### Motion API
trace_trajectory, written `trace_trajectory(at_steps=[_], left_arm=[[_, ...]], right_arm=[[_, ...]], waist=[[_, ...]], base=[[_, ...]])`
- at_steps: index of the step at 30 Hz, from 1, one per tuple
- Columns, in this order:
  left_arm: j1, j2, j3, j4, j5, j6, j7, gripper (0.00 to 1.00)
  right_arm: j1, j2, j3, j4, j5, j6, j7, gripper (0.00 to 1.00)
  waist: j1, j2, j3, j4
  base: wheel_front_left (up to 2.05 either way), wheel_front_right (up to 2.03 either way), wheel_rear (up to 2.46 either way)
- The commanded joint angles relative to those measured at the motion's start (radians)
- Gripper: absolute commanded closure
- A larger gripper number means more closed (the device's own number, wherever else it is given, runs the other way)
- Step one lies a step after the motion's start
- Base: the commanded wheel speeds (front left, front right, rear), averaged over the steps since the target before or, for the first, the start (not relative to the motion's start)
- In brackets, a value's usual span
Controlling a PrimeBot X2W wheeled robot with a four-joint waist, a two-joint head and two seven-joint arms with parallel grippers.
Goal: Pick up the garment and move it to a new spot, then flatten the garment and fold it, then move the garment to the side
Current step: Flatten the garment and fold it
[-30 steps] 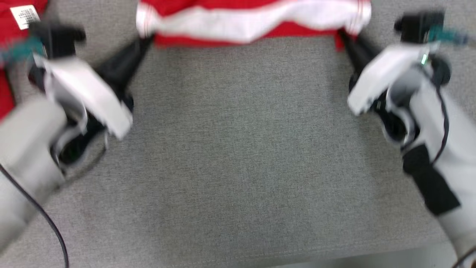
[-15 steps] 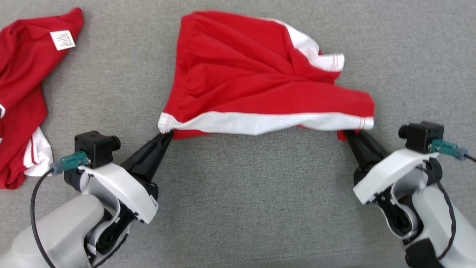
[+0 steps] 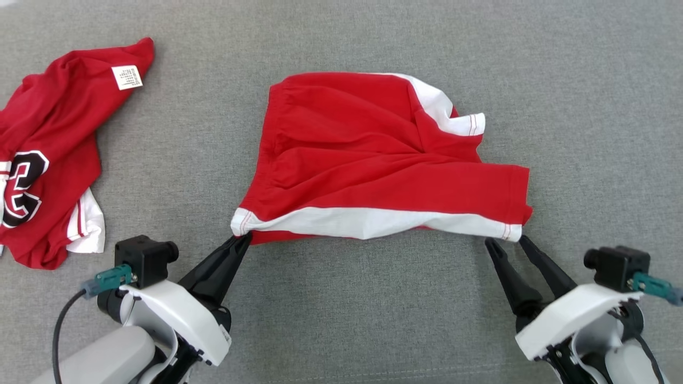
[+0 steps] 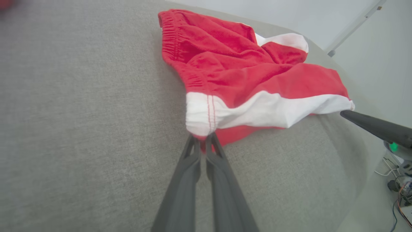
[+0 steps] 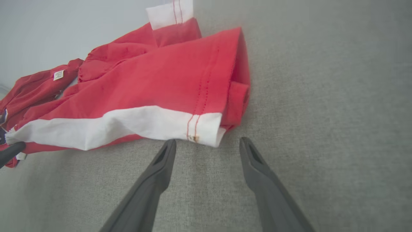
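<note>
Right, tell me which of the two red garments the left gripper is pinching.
The red shorts with the white stripe: the left gripper is shut on their hem corner. The numbered red shirt lies apart.

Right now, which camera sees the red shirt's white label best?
The head view: the label faces up, big and clear, on the shirt. The right wrist view catches it tiny and far away.

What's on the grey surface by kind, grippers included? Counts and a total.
shorts, red with white trim: 1
jersey, red with a printed number: 1
grippers: 2 (left gripper shut on the shorts' near corner; right gripper open just short of the other corner)
Total: 4
</note>
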Motion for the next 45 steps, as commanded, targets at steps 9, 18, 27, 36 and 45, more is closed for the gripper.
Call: trace_trajectory(at_steps=[9,18,27,36,45], left_arm=[[0.11,0.0,0.157,-0.043,0.07,0.081,-0.013,0.0],[0.261,-0.079,0.384,-0.094,0.246,0.186,-0.013,0.0],[0.37,-0.107,0.477,-0.097,0.362,0.239,-0.014,0.0],[0.457,-0.12,0.481,-0.069,0.382,0.254,-0.014,0.0],[0.475,-0.112,0.491,-0.077,0.389,0.269,-0.013,0.0]], right_arm=[[0.16,0.04,-0.074,-0.175,-0.069,0.0,-0.018,0.0],[0.198,0.037,-0.121,-0.177,-0.177,0.0,-0.15,0.0],[0.213,0.053,-0.184,-0.139,-0.319,0.0,-0.275,0.0],[0.263,0.088,-0.192,-0.05,-0.366,0.0,-0.3,0.0],[0.264,0.099,-0.194,-0.018,-0.374,0.0,-0.319,0.0]], waist=[[0.0,0.0,-0.071,0.011],[0.0,0.0,-0.153,0.042],[0.0,0.0,-0.246,0.072],[0.0,0.0,-0.325,0.083],[0.0,0.0,-0.338,0.075]], base=[[0.0,0.0,0.0],[0.0,0.0,0.0],[0.0,0.0,0.0],[0.0,0.0,0.0],[0.0,0.0,0.0]])
